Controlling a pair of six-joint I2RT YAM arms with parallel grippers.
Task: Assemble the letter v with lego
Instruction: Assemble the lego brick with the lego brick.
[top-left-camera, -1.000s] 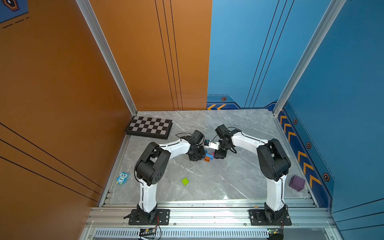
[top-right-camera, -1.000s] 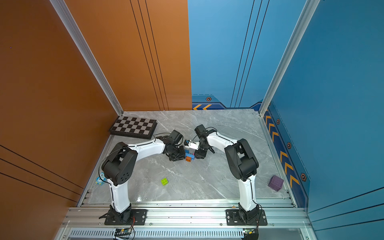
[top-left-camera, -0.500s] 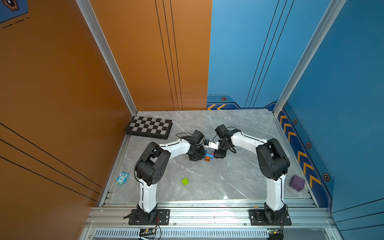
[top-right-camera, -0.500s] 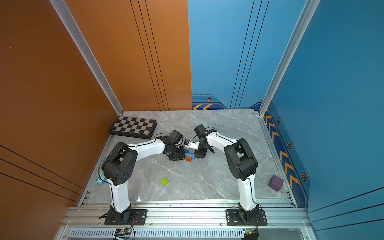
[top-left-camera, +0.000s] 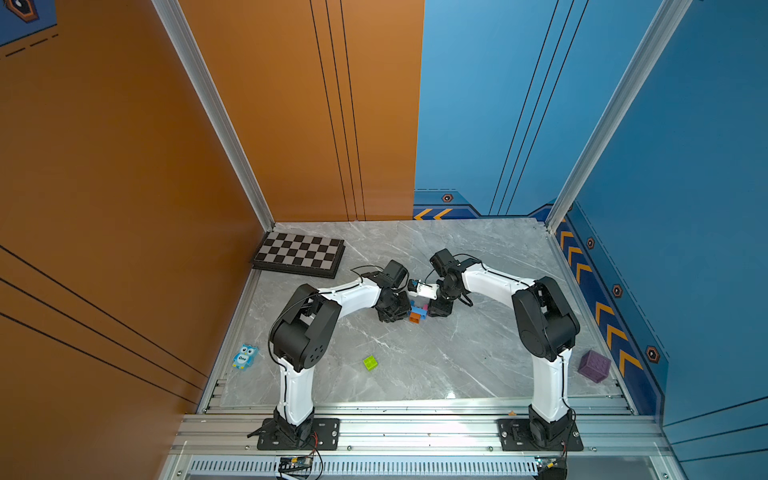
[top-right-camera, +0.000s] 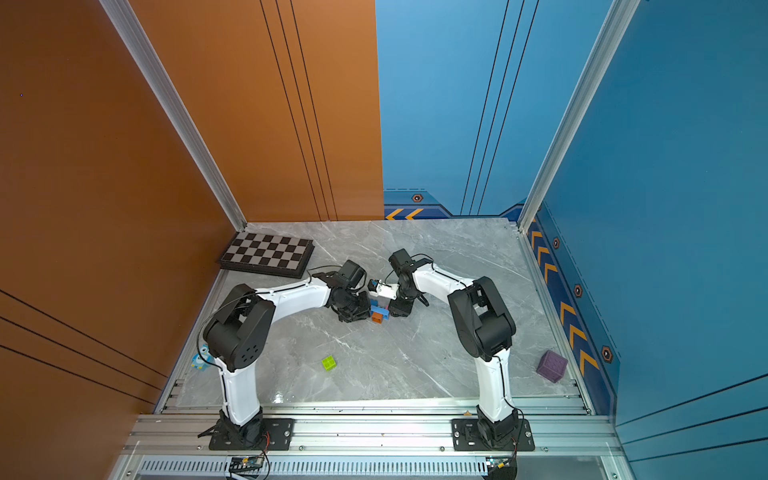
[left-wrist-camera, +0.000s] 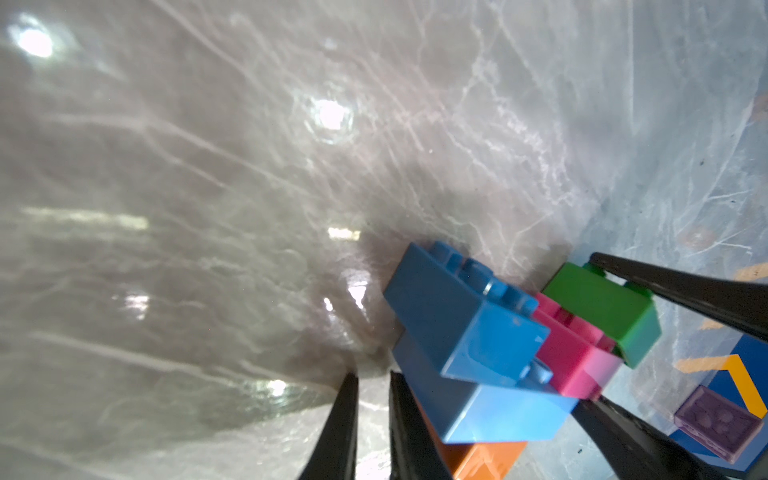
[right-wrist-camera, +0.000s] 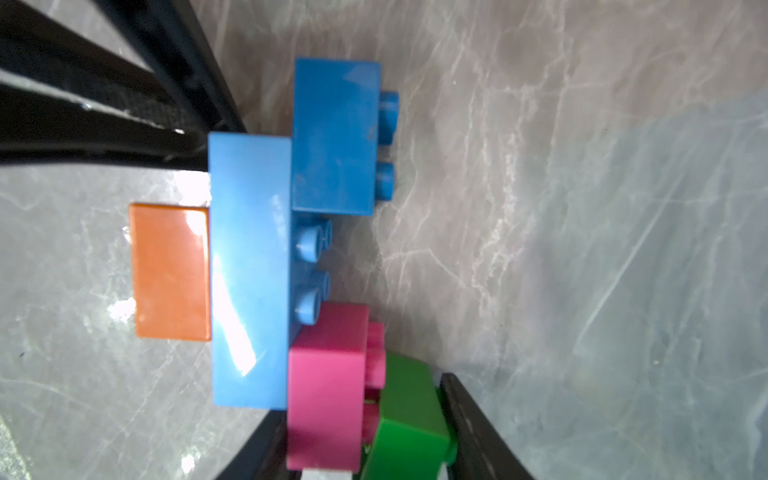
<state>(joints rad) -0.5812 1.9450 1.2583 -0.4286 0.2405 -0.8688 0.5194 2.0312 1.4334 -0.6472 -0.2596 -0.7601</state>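
Note:
The letter v (top-left-camera: 417, 312) lies partly built mid-table: an orange brick (right-wrist-camera: 170, 272), a long light-blue brick (right-wrist-camera: 249, 270), a dark blue brick (right-wrist-camera: 334, 137) and a pink brick (right-wrist-camera: 328, 386). A green brick (right-wrist-camera: 409, 415) sits tilted on the pink brick's studs. My right gripper (right-wrist-camera: 361, 399) is closing across the pink and green bricks, one finger on each. My left gripper (left-wrist-camera: 372, 376) is slightly open with nothing in it, and one finger (left-wrist-camera: 411, 436) leans on the orange brick's side. A lime green lego (top-left-camera: 370, 362) lies alone nearer the front.
A folded chessboard (top-left-camera: 299, 254) lies at the back left. A blue owl toy (top-left-camera: 244, 356) stands at the left edge. A purple studded cube (top-left-camera: 594, 365) sits at the right edge. Both arms (top-right-camera: 291, 297) bend inward and meet over the bricks.

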